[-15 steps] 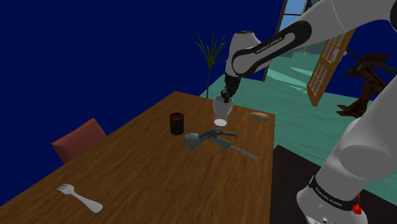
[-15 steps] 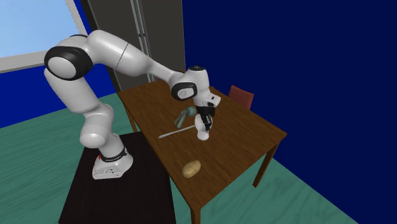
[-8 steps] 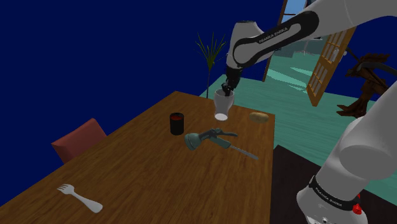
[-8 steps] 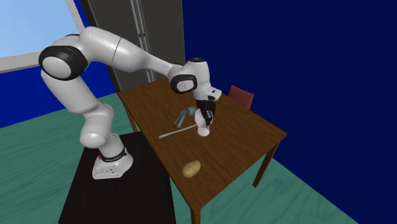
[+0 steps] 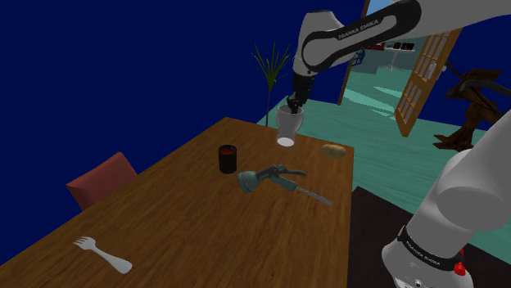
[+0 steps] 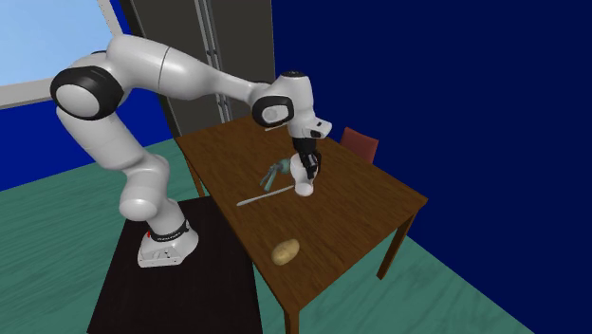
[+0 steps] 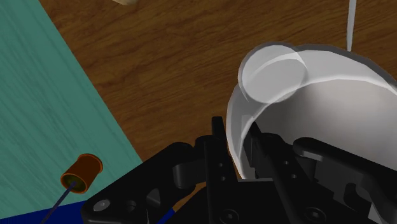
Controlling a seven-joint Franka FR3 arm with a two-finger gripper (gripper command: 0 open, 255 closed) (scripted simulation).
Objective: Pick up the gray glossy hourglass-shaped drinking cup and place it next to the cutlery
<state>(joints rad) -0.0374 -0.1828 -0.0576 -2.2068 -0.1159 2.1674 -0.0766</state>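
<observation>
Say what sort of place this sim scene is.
Likely a dining room in a house: a wooden table with a red chair beside it, a fork and a cup as tableware, and a plant behind.

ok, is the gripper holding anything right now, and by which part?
Yes, the whitish-grey cup. The fingers pinch its side wall at the rim, one inside the cup and one outside.

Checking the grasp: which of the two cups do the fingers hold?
The pale grey glossy cup, rim clasped by the fingers; the black cylindrical cup stands apart.
</observation>
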